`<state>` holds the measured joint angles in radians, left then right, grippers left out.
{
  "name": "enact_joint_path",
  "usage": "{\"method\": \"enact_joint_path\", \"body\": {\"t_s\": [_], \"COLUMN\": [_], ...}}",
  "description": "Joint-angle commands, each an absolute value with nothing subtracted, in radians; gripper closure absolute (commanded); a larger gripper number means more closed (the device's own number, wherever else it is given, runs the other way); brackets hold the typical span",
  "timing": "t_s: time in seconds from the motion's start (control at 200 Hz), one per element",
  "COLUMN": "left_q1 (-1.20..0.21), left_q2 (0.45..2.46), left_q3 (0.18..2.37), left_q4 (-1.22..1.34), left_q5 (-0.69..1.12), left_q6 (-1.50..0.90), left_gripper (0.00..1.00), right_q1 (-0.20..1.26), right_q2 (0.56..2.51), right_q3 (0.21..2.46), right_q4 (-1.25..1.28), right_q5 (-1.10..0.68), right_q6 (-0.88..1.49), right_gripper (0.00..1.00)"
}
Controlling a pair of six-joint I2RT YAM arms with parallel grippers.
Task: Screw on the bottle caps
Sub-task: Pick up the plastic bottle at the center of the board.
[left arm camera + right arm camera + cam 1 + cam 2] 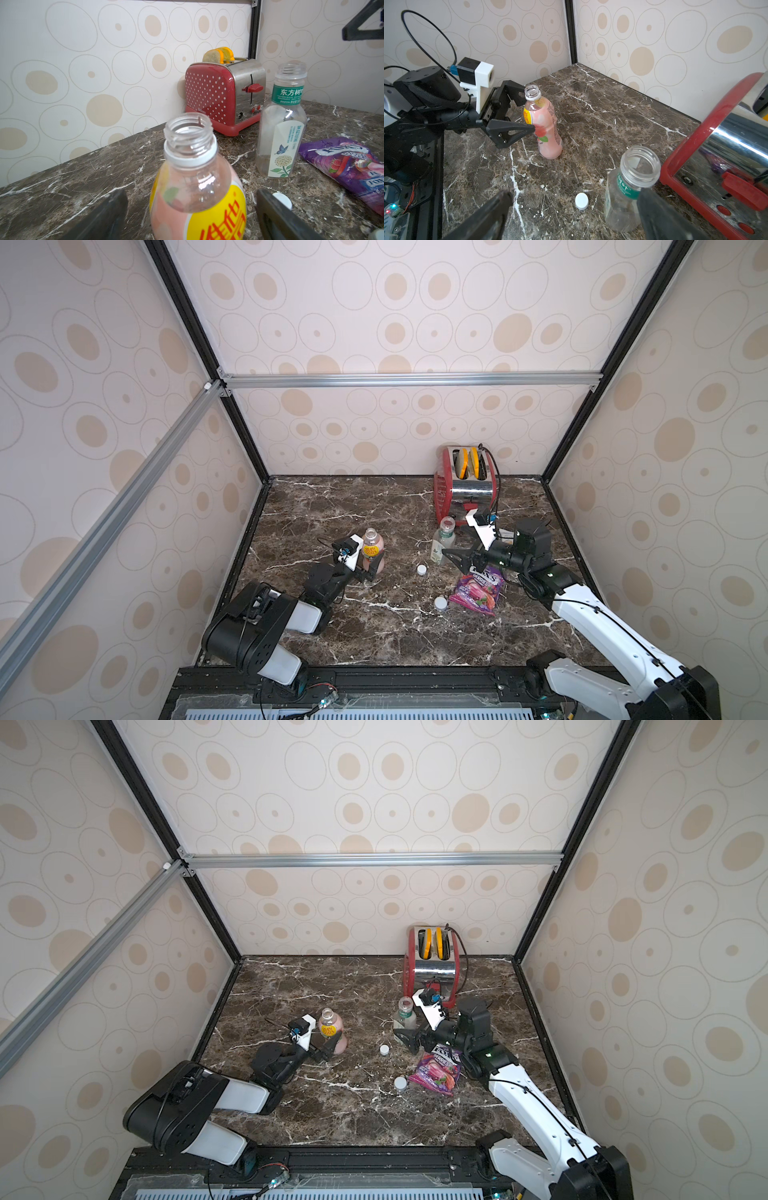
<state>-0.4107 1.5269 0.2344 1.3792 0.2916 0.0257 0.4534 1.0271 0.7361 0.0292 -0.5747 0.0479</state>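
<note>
Toward the left side of the bench (374,635), I am holding my left gripper (192,192) spread wide around the pink bottle (372,549), which is standing upright with its neck open. In the left wrist view one finger is showing on either side of the bottle's body, with a strip of marble between each finger and the plastic, so I am not pinching it. From the right wrist the nearer fingertip is overlapping the label, and I cannot tell whether it is touching. Right of the middle, I am holding my right gripper (574,191) just as wide, well above the bench. The clear bottle (444,541) is standing upright and uncapped just in front of the toaster (465,485), which is sitting against the back edge. One finger is covering part of the clear bottle's side in the right wrist view, and I cannot tell whether they are meeting. The smaller cap (422,569) is lying on the marble between the two bottles, nearer the clear one, and just past my right fingertips. The wider cap (441,603) is lying closer to the front edge, just beside the purple candy bag (478,591).
</note>
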Motion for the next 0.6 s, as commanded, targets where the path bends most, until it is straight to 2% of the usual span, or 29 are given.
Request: {"method": "enact_joint_path", "body": {"t_s": [0.0,0.326,0.596], "left_q1": [-0.409,-0.396,-0.346], "left_q2": [1.528,1.605,1.639], "left_q3": [0.268,0.305,0.321], "left_q4": [1.410,1.411,1.411], "left_q5": [0.330,0.374,0.408], "left_q6": [0.034,0.009,-0.032], "left_gripper": [0.01,0.02,0.09], "right_q1": [0.460,0.460,0.462], "right_q2": [1.031,1.044,1.058], "right_q3": [0.764,0.769,0.769], "right_q4": [0.033,0.029,0.029], "right_q5": [-0.591,-0.603,-0.611], "right_q6": [0.044,0.043,0.041], "right_gripper": [0.00,0.00,0.00]}}
